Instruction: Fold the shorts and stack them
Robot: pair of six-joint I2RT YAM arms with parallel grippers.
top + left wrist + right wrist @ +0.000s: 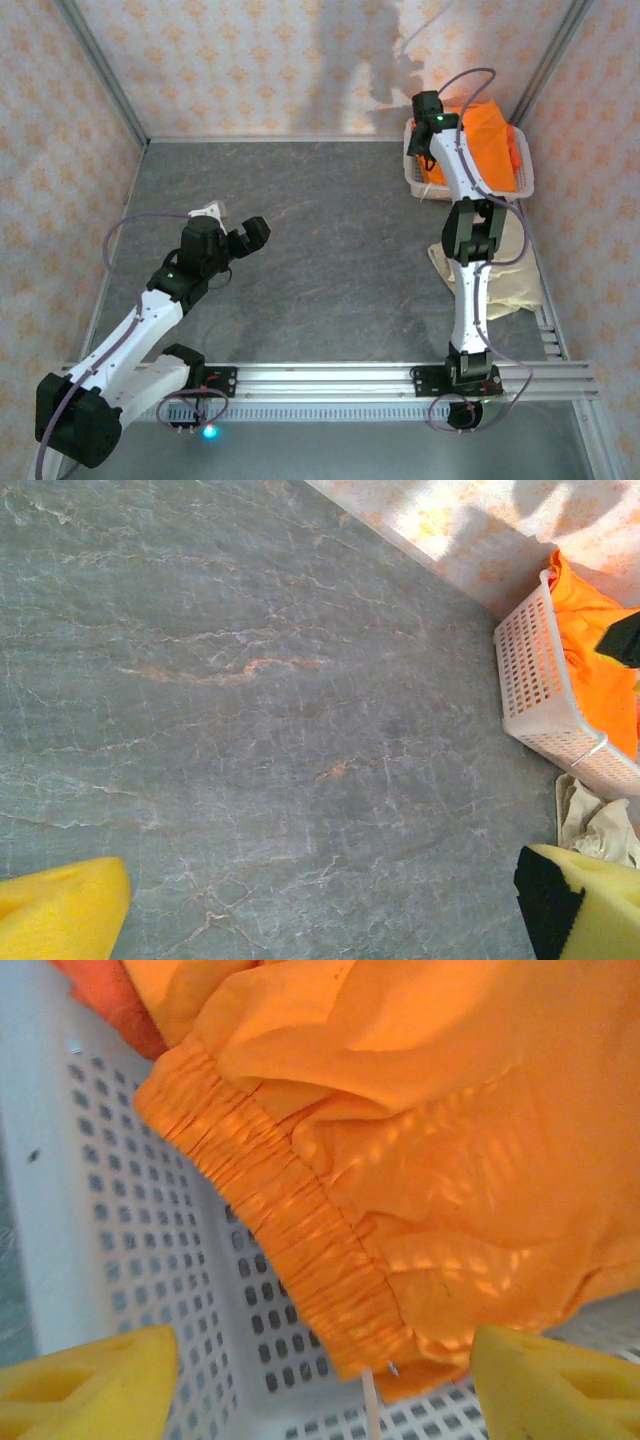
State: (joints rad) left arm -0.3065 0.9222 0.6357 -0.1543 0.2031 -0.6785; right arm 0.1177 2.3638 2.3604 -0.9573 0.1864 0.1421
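Bright orange shorts lie heaped in the white basket at the far right. My right gripper hangs over the basket's left side, open. In the right wrist view its yellow fingers stand wide apart just above the orange shorts' elastic waistband and a white drawstring; nothing is gripped. Beige shorts lie crumpled on the table beside the right arm. My left gripper hovers open over bare table at the left; its yellow pads hold nothing.
The grey marbled table stretches between the arms. Patterned walls close in on three sides. In the left wrist view the basket with orange cloth and a bit of beige cloth sit at the right edge.
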